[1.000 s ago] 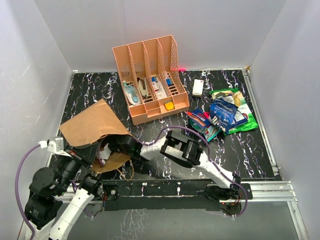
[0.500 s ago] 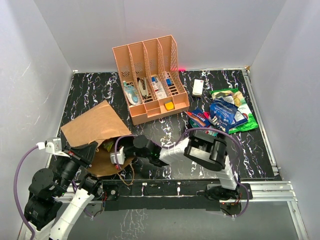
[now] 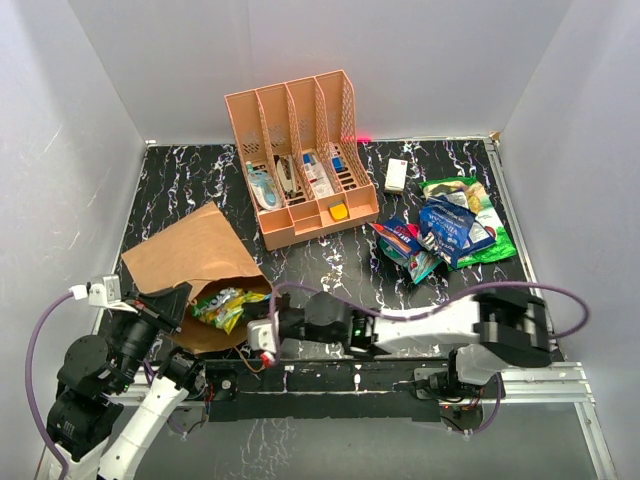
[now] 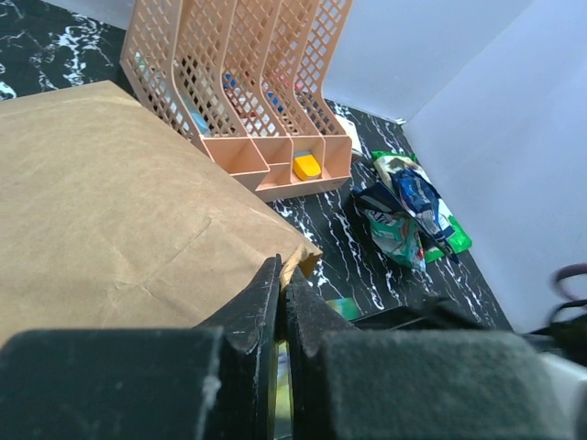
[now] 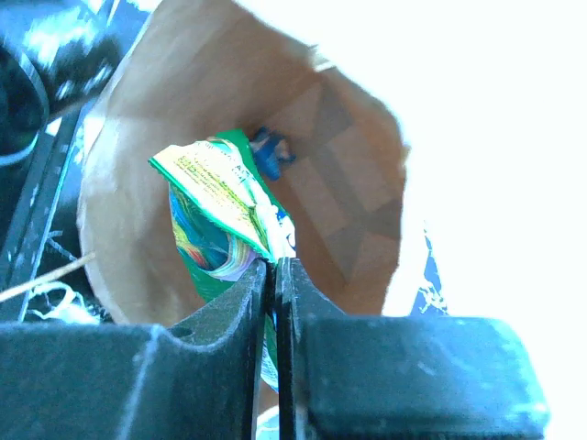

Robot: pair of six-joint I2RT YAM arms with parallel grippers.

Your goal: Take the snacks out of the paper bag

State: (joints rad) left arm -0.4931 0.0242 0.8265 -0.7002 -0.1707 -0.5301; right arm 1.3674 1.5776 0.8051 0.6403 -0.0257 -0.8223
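**Green packet drawn to the mouth of the bag**

A second ago the right arm (image 3: 430,325) was folded over the middle of the table (image 3: 330,265) with its pincer buried in the bag. Now it lies stretched along the bottom of the overhead view. A green packet (image 3: 228,303) shows in the bag's mouth at lower left, where none showed before.

The right pincer (image 5: 271,266) is pressed together on the packet's near edge (its own camera shows the crinkled foil running down between the fingers). The packet still lies within the rim, so I judge this snack to be on its way out, not yet out.

The left pincer (image 4: 281,275) has not shifted. It pinches the rim of the paper bag (image 3: 190,250), which lies on its side at the left of the frame, mouth toward the lower right.

Counted:
- **In or at the bag:** one paper bag, one green packet in the grip, and one small blue thing (image 5: 271,151) deeper inside, likely another snack.
- **Already out:** a pile of snacks (image 3: 445,232) at the right of the overhead view. It holds one large green bag (image 3: 492,243) and perhaps three or four smaller packets in blue, red and teal, overlapping too much for a sure number.
- **At the top of the frame:** one orange rack (image 3: 300,150) of four slots and one white remote (image 3: 396,176).
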